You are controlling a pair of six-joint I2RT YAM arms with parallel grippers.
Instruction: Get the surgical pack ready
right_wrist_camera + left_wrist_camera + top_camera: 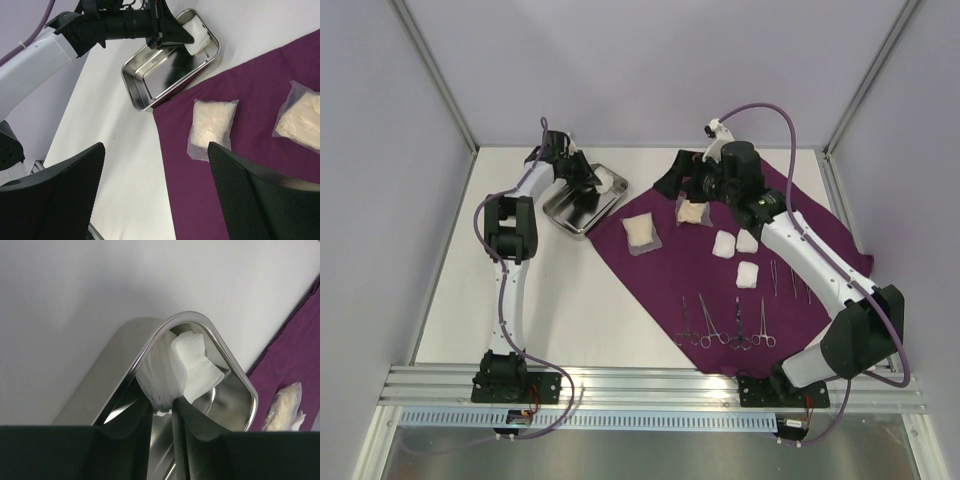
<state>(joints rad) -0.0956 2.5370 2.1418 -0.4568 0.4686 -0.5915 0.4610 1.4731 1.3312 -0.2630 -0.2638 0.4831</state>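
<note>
At the far left of the surface the left hand is reaching down into the steel tray, which is lying beside the left edge of the purple cloth, its long side running from near-left to far-right in the top view. A white gauze pad is standing in the tray's far corner with its lower end between the two fingers. They are letting it go; only the left wrist view is showing that contact, while the right wrist view is showing the pad as a small white fold at the tray's end. To the right, two wrapped packets are lying on the cloth, then three loose pads. The right hand is hovering over the cloth's far edge, fingers spread wide and holding nothing (its own camera is showing both packets just beyond them). Four clamps are lying in a row near the cloth's near edge, handles toward the arms. The remaining gauze is lying to the right of the tray, so the right hand is probably the nearer one for the packets.
</note>
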